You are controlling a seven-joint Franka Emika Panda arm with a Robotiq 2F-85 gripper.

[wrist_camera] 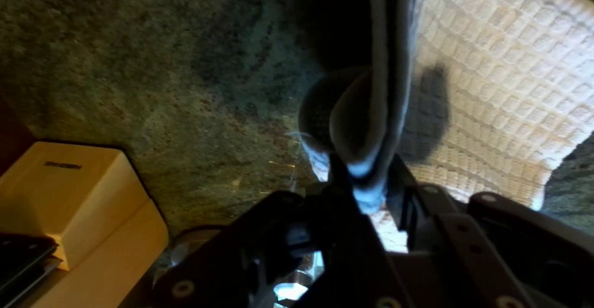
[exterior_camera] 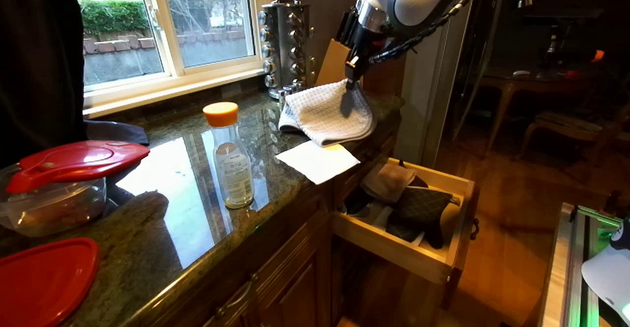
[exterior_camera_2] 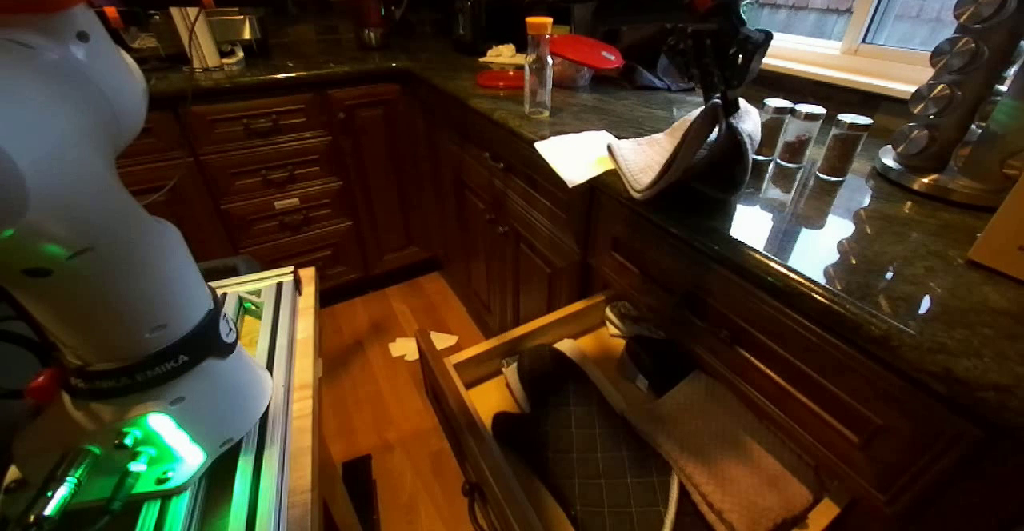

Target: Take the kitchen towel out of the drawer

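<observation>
Snugly between the gripper (exterior_camera: 350,84) jaws, the kitchen towel (wrist_camera: 501,85), with the drawer (exterior_camera: 393,248) only in both exterior views.

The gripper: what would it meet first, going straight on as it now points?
Beyond the kitchen towel that it grips, the downward-pointing gripper would probably meet the countertop first; how much gap lies between is unclear.

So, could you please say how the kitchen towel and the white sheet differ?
The kitchen towel is pinched in the gripper; the white sheet is not held. The kitchen towel is folded, the white sheet mostly flat. The kitchen towel looks checked; the white sheet looks plain. Both show pale surfaces.
</observation>
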